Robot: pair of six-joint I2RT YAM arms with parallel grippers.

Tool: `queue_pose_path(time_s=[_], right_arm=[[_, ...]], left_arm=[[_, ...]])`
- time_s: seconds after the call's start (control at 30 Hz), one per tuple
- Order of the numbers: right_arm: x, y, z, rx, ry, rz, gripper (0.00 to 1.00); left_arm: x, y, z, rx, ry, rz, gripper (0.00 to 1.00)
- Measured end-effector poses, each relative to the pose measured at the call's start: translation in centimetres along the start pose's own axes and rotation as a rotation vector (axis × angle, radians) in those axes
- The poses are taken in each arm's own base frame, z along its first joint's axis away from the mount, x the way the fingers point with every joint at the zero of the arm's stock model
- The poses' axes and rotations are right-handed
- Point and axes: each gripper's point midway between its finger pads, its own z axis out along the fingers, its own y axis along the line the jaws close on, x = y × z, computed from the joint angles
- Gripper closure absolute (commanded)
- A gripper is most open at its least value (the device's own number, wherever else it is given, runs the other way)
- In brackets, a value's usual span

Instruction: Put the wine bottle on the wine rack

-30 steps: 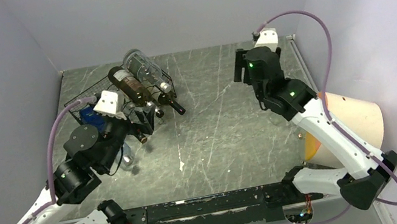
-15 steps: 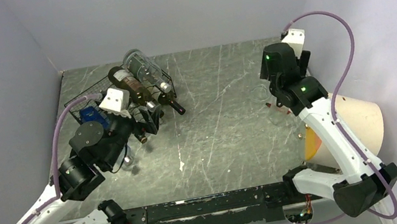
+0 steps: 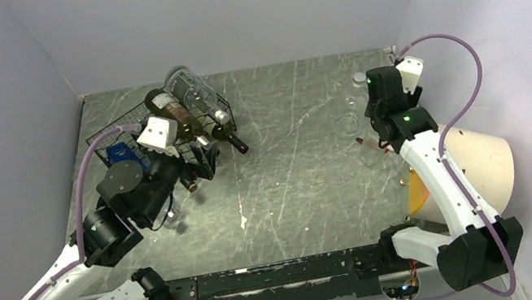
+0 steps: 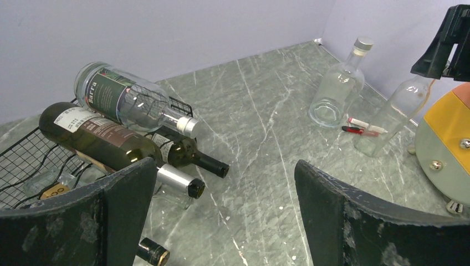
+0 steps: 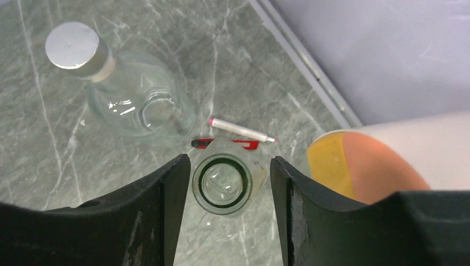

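Grey marbled table (image 3: 294, 186) with wine rack (image 3: 111, 133), pale lilac walls (image 3: 221, 9)

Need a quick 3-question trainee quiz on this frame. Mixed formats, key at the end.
1. Multiple choice. In the right wrist view, what shows directly between the fingers of the right gripper?
A. a silver-capped bottle
B. the open mouth of an uncapped clear bottle
C. a red marker

2. True or false: the left gripper is shut on a bottle.

3. Fill in: the dark bottle lies on the ___.

Key
1. B
2. False. Its fingers are spread with nothing between them.
3. wine rack
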Motion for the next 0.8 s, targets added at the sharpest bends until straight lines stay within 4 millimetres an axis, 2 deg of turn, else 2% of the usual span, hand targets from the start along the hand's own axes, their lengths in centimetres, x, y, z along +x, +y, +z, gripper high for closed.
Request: queue_pose_path(time_s=[0.1, 0.3, 0.4, 0.5, 0.63, 0.8], right_arm=[[1.0, 0.4, 0.3, -0.017, 0.026, 0.004, 0.53], [1.6, 0.8, 0.3, -0.041, 0.042, 0.001, 0.88], [1.6, 1.2, 0.1, -0.077, 0.050, -0.012, 0.99], [1.8, 2.2, -0.5, -0.151, 0.072, -0.027, 1.00], [1.5, 4.5, -2.1, -0.316, 0.097, -0.031, 1.00], [1.2, 7.3, -4.9, -0.537, 0.110, -0.025, 1.00]], left_arm=[[0.1, 0.0, 0.1, 0.000, 0.002, 0.001, 0.02], [0.6, -0.3, 0.5, 0.007, 0.020, 0.008, 0.02], [1.0, -0.5, 0.8, 0.009, 0.033, 0.014, 0.02], [1.5, -0.8, 1.3, 0.020, 0.050, 0.020, 0.02], [1.9, -1.9, 1.9, 0.070, 0.033, 0.011, 0.02], [4.6, -4.4, 2.9, 0.190, 0.063, 0.012, 0.02]])
